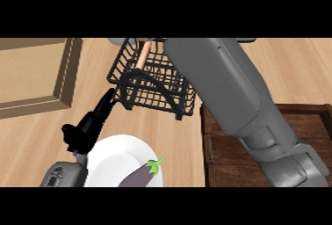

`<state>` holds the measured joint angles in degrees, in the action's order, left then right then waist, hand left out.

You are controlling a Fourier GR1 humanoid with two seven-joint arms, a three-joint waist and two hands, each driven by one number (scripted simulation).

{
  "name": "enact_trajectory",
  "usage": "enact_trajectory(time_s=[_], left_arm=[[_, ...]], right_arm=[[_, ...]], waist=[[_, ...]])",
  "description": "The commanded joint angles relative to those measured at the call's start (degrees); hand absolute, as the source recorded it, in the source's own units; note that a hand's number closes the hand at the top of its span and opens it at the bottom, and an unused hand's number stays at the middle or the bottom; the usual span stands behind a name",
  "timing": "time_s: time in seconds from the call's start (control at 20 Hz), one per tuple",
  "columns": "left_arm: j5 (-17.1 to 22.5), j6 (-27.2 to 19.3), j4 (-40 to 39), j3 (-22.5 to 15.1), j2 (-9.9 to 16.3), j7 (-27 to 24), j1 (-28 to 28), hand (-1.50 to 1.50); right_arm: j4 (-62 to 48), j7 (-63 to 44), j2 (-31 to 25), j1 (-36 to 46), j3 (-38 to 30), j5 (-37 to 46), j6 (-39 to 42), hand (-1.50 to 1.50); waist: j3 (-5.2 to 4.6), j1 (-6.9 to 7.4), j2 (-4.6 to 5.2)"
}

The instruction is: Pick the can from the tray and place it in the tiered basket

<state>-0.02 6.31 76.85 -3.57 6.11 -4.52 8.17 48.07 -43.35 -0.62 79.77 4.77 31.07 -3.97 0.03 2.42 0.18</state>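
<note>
The right forearm (246, 110) filled the middle and right of the head view, a broad grey limb running from the near right corner up toward the far edge. Its hand lay beyond the top of the picture or behind the arm itself, so whether those fingers were spread or closed could not be told. Only a bit of the can showed, at the top edge of the picture by the basket's far left corner.

Beneath the forearm sat the dark wooden tray (304, 115) on the right, only its rim and part of its floor visible. Just left of the arm stood the black wire tiered basket (152, 85), with a pale wooden handle (142, 57) rising at its far side; the arm crossed over the basket's right edge and hid that part.

The left hand (91, 125) reached up from the near left, fingers straight and pressed close together, their tips touching or nearly touching the basket's left corner. Near it lay a white plate (117, 158) bearing a purple eggplant (139, 176). A tan wooden board (39, 74) lay on the far left of the counter (168, 136).
</note>
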Motion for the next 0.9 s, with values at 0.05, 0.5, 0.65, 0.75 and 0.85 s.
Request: enact_trajectory(time_s=[0.05, 0.5, 0.65, 0.75, 0.85], left_arm=[[-2.0, -2.2, 0.4, -3.0, -3.7, 0.1, 0.6, 0.00], [-0.9, 0.5, -1.7, -0.8, -1.0, -1.4, 1.0, 0.00], [0.4, 1.5, 0.3, -0.6, -0.8, 1.3, 1.1, 0.00], [0.4, 1.6, -1.1, 0.6, 0.0, -0.5, 1.0, 0.00], [-0.8, 0.0, -1.1, -0.2, -1.3, -0.2, 1.2, 0.00]], right_arm=[[-9.4, 1.2, 0.6, 5.7, 1.3, -8.2, -4.7, 1.50], [-12.6, -4.8, 0.6, 4.5, -1.6, -25.0, -10.2, -1.50], [-12.5, -1.6, 0.6, 2.1, -0.9, -29.5, -13.2, -1.50], [-11.8, -1.8, 0.6, 4.3, 1.1, -32.7, -16.5, -1.50], [-10.7, -1.0, 0.6, 4.3, 1.4, -31.5, -19.3, -1.50]], waist=[[-0.14, 1.23, 0.54], [-0.16, 1.05, 0.44], [-0.09, 0.57, 0.24], [-0.12, 0.45, 0.19], [-0.09, -0.68, 0.04]])
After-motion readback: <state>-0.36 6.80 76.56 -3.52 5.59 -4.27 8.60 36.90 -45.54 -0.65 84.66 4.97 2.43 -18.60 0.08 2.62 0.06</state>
